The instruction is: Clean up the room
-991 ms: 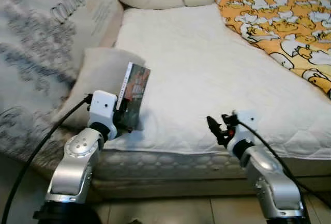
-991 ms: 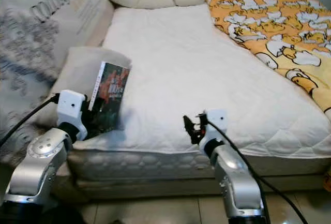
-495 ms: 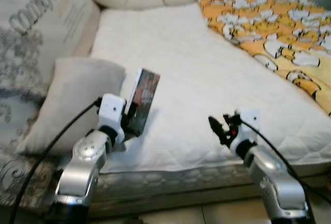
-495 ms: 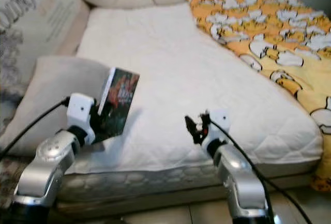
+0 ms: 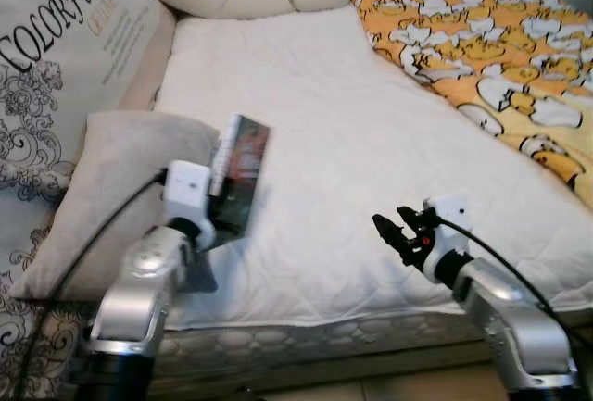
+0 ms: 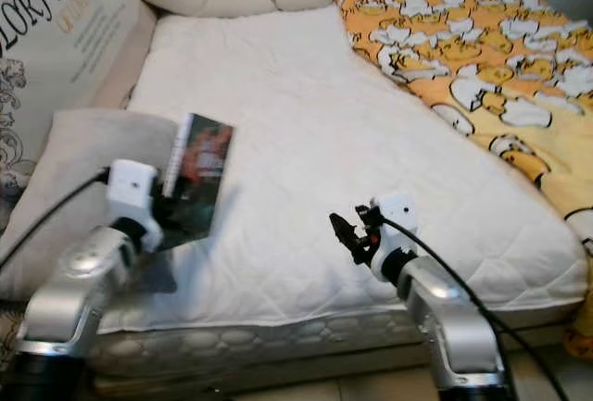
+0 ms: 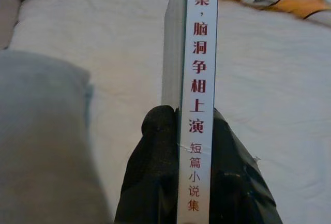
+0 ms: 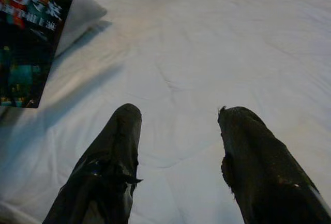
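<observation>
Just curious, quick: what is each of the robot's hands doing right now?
Left hand: closed on the book, held upright above the bed's edge.
Right hand: open, holding nothing, over the white mattress.

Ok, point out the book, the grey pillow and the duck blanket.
book (image 5: 243, 165), left eye view, on its dark front cover.
grey pillow (image 5: 107, 179), left eye view, on its middle.
duck blanket (image 6: 482, 40), right eye view, on the orange printed top.

White quilted matt cloth mattress cover (image 5: 352, 142) | glossy dark paperback book (image 5: 239, 174), white paper spine | soft grey cloth pillow (image 5: 102, 188) | orange printed cloth blanket (image 5: 491, 40) | brushed silver metal arms, matt black gripper fingers (image 8: 108, 167)
</observation>
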`<state>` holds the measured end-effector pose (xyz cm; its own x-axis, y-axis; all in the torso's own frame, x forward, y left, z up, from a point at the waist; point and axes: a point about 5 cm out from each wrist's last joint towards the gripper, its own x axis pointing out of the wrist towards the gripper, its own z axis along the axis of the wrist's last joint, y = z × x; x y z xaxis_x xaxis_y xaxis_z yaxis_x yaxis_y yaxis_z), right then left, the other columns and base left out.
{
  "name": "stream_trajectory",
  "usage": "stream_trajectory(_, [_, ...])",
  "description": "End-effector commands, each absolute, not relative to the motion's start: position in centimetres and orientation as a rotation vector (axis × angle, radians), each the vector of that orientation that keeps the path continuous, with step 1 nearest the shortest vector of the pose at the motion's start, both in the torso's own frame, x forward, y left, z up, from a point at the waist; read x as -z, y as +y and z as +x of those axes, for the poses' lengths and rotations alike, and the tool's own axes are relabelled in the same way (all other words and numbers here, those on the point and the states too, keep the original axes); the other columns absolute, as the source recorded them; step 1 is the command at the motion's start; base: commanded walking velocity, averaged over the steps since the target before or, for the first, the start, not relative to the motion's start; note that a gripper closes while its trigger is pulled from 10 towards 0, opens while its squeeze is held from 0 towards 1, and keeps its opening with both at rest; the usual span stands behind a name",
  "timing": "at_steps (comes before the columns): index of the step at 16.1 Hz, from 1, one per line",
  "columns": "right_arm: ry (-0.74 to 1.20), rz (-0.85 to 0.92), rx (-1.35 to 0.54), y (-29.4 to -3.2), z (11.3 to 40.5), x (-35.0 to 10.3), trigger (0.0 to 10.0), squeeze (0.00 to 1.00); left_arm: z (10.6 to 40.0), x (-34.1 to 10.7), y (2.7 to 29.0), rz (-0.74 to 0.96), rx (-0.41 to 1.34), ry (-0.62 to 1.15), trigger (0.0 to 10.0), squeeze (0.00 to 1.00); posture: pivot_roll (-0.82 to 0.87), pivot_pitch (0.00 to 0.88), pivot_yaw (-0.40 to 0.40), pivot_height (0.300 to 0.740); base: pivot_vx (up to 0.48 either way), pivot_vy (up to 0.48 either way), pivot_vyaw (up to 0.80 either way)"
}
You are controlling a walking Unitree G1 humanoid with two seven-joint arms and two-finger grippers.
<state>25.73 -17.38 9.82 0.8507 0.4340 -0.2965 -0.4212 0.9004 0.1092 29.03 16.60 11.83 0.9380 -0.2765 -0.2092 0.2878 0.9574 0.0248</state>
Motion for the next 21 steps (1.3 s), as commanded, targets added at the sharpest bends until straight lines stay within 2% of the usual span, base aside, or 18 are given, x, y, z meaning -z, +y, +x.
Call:
stream_trajectory(1, [0.316, 0.054, -0.499, -17.0, 25.6, -10.2, 10.0, 0.00, 29.5, -12.5, 15.9, 0.027, 0.327, 0.193, 10.0, 0.00, 0.01, 0.000, 0.029, 0.740, 0.000, 0.000, 0.00])
stream_trajectory(3, [0.313, 0.074, -0.534, -16.8, 25.8, -10.5, 10.0, 0.00, 30.2, -12.3, 15.9, -0.010, 0.340, 0.234, 10.0, 0.00, 0.01, 0.000, 0.029, 0.740, 0.000, 0.000, 0.00])
stream_trajectory(6, [0.345, 0.068, -0.691, -16.1, 25.9, -11.0, 10.0, 0.00, 33.0, -11.6, 14.4, -0.173, 0.494, 0.341, 10.0, 0.00, -0.02, 0.000, 0.044, 0.740, 0.000, 0.000, 0.00])
stream_trajectory(10, [0.367, 0.033, -0.761, -16.7, 25.6, -12.0, 10.0, 0.00, 35.8, -10.7, 13.1, -0.278, 0.479, 0.407, 10.0, 0.00, -0.09, 0.000, 0.047, 0.740, 0.000, 0.000, 0.00])
stream_trajectory(11, [0.374, 0.030, -0.766, -17.2, 25.2, -12.5, 10.0, 0.00, 36.6, -10.6, 12.8, -0.352, 0.447, 0.420, 10.0, 0.00, -0.13, 0.000, 0.043, 0.740, 0.000, 0.000, 0.00])
stream_trajectory(13, [0.386, 0.025, -0.772, -17.7, 24.6, -13.0, 10.0, 0.00, 37.0, -10.4, 12.4, -0.392, 0.423, 0.432, 10.0, 0.00, -0.14, 0.000, 0.041, 0.740, 0.000, 0.000, 0.00])
stream_trajectory(16, [0.393, 0.024, -0.747, -18.3, 23.5, -13.9, 10.0, 0.00, 37.1, -9.6, 11.9, -0.349, 0.387, 0.449, 10.0, 0.00, -0.21, 0.000, 0.034, 0.740, 0.000, 0.000, 0.00])
stream_trajectory(21, [0.382, 0.046, -0.716, -18.2, 21.8, -15.9, 10.0, 0.00, 37.1, -8.8, 12.3, -0.297, 0.294, 0.467, 10.0, 0.00, -0.29, 0.098, 0.027, 0.740, 0.000, 0.000, 0.00])
